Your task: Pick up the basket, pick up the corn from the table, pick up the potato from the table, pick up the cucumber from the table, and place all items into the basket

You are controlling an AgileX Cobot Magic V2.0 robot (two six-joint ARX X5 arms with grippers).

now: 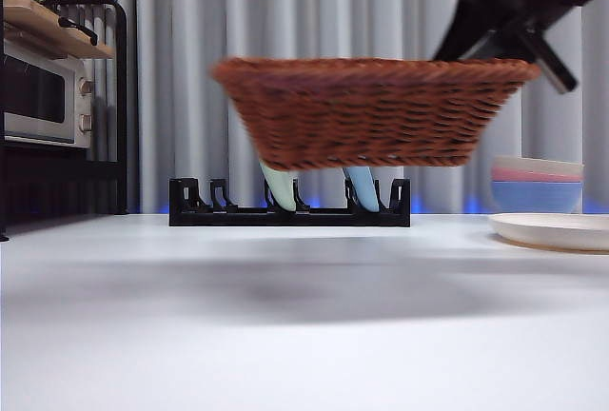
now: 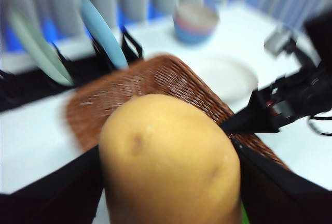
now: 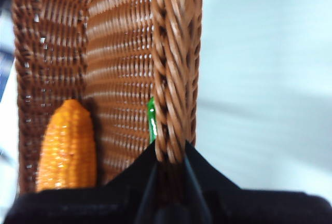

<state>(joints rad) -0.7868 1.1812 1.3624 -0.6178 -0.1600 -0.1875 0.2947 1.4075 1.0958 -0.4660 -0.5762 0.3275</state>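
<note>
The brown wicker basket [image 1: 371, 111] hangs in the air above the table [image 1: 285, 335], roughly level. My right gripper [image 3: 170, 156] is shut on its braided rim [image 3: 174, 79]; its arm enters the front view at top right [image 1: 514, 11]. The corn [image 3: 67, 146] lies inside the basket. A thin green sliver [image 3: 151, 120], apparently the cucumber, shows inside against the rim. My left gripper [image 2: 168, 182] is shut on the tan potato [image 2: 168, 156], close in front of the basket [image 2: 166, 79] in its wrist view. It is out of the front view.
A black dish rack [image 1: 285, 209] with two pale plates stands at the back behind the basket. Stacked bowls [image 1: 538, 183] and a flat plate [image 1: 552, 230] sit at the right. A toaster oven [image 1: 43, 97] under a shelf stands at the left.
</note>
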